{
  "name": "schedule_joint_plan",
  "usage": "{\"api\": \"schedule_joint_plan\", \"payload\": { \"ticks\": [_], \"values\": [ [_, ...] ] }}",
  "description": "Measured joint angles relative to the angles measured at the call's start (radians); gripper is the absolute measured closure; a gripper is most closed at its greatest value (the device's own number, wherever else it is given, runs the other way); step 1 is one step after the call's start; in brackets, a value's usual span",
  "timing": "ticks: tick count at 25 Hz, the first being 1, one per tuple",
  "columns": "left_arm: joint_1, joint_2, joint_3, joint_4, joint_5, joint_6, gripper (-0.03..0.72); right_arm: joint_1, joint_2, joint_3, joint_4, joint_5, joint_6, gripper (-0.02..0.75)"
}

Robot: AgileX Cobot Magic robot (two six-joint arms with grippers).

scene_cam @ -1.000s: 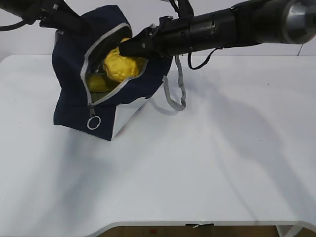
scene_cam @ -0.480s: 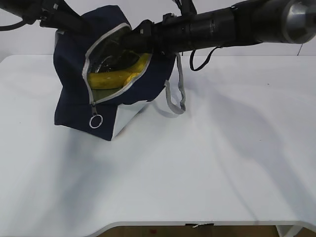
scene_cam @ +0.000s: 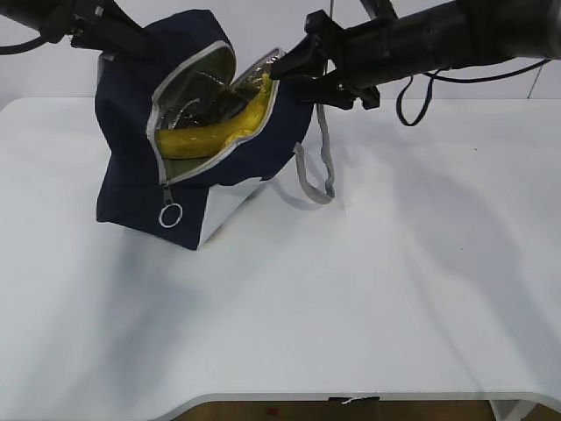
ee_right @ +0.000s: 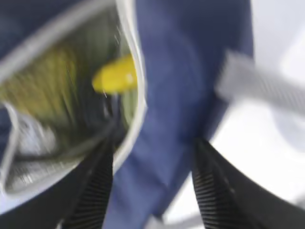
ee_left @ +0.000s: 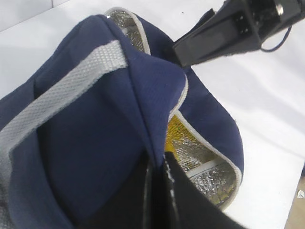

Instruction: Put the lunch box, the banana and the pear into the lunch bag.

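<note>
Ana: Since the earlier frames the lumpy yellow pear that sat in the mouth of the bag is gone from sight, and the right end effector [scene_cam: 279, 68] has pulled back out to the rim of the opening.

Ben: Where do the task's things lie, then?

Ana: The curved yellow banana [scene_cam: 210, 133] lies inside the boxy navy-blue fabric lunch bag [scene_cam: 131, 175], across its grey-zippered opening, against the silver foil lining. The pear is hidden, likely sunk deeper inside. The lunch box cannot be made out in any view.

Ben: And the end effectors?

Ana: In the right wrist view the right one's two ribbed fingers [ee_right: 93, 191] stand apart with the bag's blue side wall between them, and are closing to grip it. One finger is over the opening, the other outside the blue wall. The left end effector [ee_left: 157, 191] is clenched on a fold of the bag's fabric near the top, holding the mouth open.

Ben: How should the next move go?

Ana: Judging from this, the right arm should close its fingers on the side wall at the zipper edge without catching the grey webbing handle [scene_cam: 316, 167] hanging just beside it. The left should keep its pinch until the right has its grip, so the bag does not slump on the white counter [scene_cam: 394, 281].
</note>
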Motion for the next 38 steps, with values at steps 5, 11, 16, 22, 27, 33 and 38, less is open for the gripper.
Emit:
{"api": "schedule_joint_plan", "payload": {
  "ticks": [5, 11, 16, 22, 27, 33, 38],
  "values": [
    [-0.002, 0.0, 0.0, 0.0, 0.0, 0.0, 0.693, -0.036, 0.0, -0.03, -0.122, 0.143, 0.131, 0.31],
    [-0.002, 0.0, 0.0, 0.0, 0.0, 0.0, 0.693, -0.037, 0.0, -0.048, -0.239, 0.254, 0.241, 0.31],
    [-0.002, 0.0, 0.0, 0.0, 0.0, 0.0, 0.693, -0.037, 0.0, -0.05, -0.245, 0.268, 0.267, 0.31],
    [-0.002, 0.0, 0.0, -0.006, 0.0, 0.0, 0.693, -0.028, 0.0, -0.05, -0.253, 0.24, 0.269, 0.311],
    [-0.002, 0.0, 0.0, -0.006, 0.0, 0.0, 0.693, -0.002, 0.03, -0.052, -0.238, 0.205, 0.269, 0.311],
    [-0.002, 0.0, 0.0, -0.006, 0.004, 0.0, 0.693, 0.016, 0.068, -0.052, -0.205, 0.176, 0.262, 0.344],
    [-0.002, 0.0, 0.0, -0.006, 0.004, 0.0, 0.693, 0.018, 0.07, -0.052, -0.2, 0.166, 0.226, 0.505]
  ]
}}
